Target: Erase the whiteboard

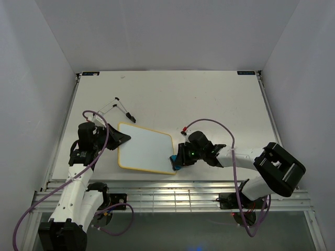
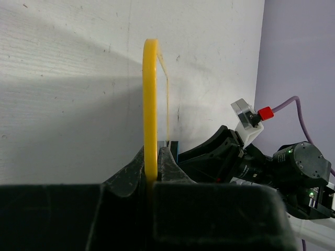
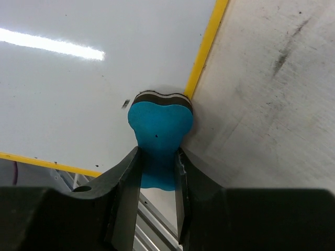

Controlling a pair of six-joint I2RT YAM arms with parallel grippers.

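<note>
Between the arms the blank whiteboard is tilted, its left side held up off the table (image 1: pixel 209 99); left gripper (image 1: pixel 121 137) is clamped on its left rim, right gripper (image 1: pixel 177 159) pinches a blue eraser (image 3: pixel 159 130) touching its right rim

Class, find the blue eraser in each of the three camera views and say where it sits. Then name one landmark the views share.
Top external: blue eraser at the near right corner of the whiteboard, in the right gripper.
Left wrist: a thin blue sliver just right of the yellow rim, low centre; probably it.
Right wrist: picture centre, pinched between the fingers.
Shared landmark: the whiteboard's yellow rim.
</note>
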